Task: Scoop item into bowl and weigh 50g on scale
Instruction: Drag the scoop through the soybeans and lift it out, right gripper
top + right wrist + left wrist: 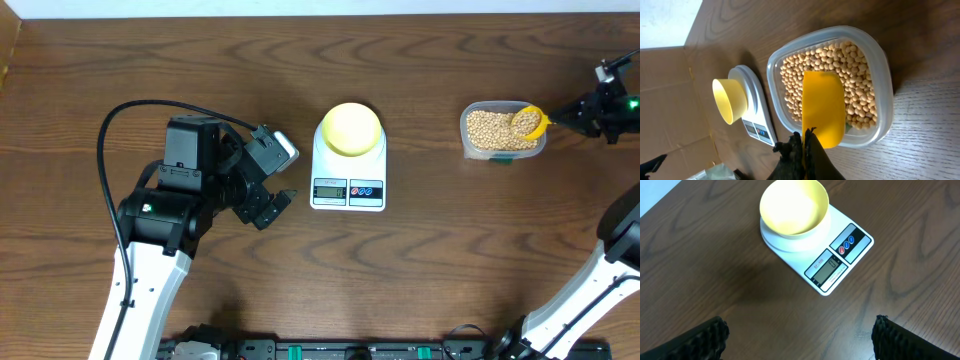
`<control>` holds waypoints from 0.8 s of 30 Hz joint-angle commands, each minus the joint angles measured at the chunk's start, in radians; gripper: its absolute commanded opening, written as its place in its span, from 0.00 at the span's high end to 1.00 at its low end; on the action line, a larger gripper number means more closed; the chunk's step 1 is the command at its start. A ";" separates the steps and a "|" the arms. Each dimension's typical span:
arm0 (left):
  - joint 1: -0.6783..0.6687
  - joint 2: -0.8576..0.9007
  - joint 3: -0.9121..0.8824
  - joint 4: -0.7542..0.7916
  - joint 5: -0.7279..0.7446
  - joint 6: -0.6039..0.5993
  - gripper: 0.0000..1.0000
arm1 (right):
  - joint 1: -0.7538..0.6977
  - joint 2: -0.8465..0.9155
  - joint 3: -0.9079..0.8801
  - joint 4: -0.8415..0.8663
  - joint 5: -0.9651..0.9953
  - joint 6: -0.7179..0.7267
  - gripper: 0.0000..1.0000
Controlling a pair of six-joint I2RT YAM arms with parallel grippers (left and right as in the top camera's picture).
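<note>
Overhead only: both arms at once, bowl (350, 128) sitting on scale (348, 190), tub (503, 152) of beans (485, 130) well off to the right. Just beside scale, left pincer (272, 208), jaws wide apart, holding nothing. Plain from right wrist: right pincer (801, 150) clamped shut on scoop (823, 107) handle, scoop lying on beans inside tub. From left wrist alone: bowl's bare inside and scale display, reading too small to tell.

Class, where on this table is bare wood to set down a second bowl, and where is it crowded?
Free: between the scale and the tub; the strip in front of both. Crowded: beside the scale, by the left fingers; around the tub, where the right fingers hold the scoop.
</note>
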 commanded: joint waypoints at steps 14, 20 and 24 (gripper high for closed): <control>0.005 -0.011 -0.008 -0.002 0.010 0.006 0.06 | -0.010 0.003 0.019 -0.028 -0.156 -0.052 0.99; 0.005 -0.011 -0.008 -0.002 0.010 0.006 0.06 | -0.009 0.003 0.019 -0.031 -0.187 -0.093 0.99; 0.005 -0.011 -0.008 -0.002 0.010 0.006 0.06 | -0.006 0.003 0.019 -0.032 -0.270 -0.138 0.99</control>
